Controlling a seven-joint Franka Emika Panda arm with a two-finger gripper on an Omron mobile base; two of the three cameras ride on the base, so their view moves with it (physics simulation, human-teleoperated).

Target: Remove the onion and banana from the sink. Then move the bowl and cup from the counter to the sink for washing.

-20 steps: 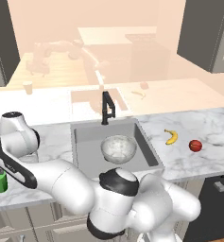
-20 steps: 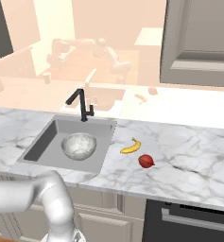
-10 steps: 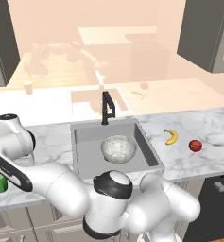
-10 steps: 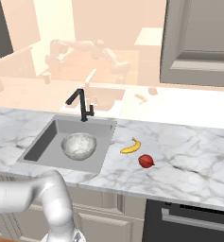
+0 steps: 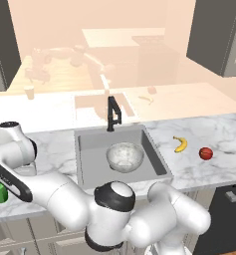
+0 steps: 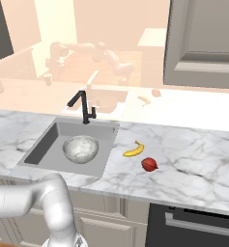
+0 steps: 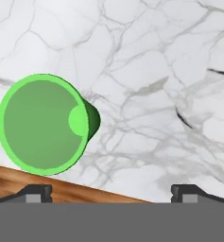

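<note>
So the bowl (image 5: 125,157) is sitting down in the sink (image 5: 89,164), right in the middle of the left base view, just below the black faucet (image 5: 112,113). The banana (image 5: 179,144) and the onion (image 5: 205,153) are both out on the counter (image 5: 214,134), to the right of the basin, near each other but not touching. From the right base view it's the same story: bowl in the basin left of centre, banana and onion side by side on the marble around mid-frame.

The cup (image 7: 45,124) is the one thing off on its own. In the hand view it's at centre left, standing on the marble, and you're looking straight down into its mouth. In the left base view it's a bit of green poking out at the far left edge behind the arm.

The gripper (image 7: 111,191) has its two tips spread wide along the bottom of the hand view, nothing between them. The cup looks off to the side of that gap, though the angle makes that hard to judge.
</note>
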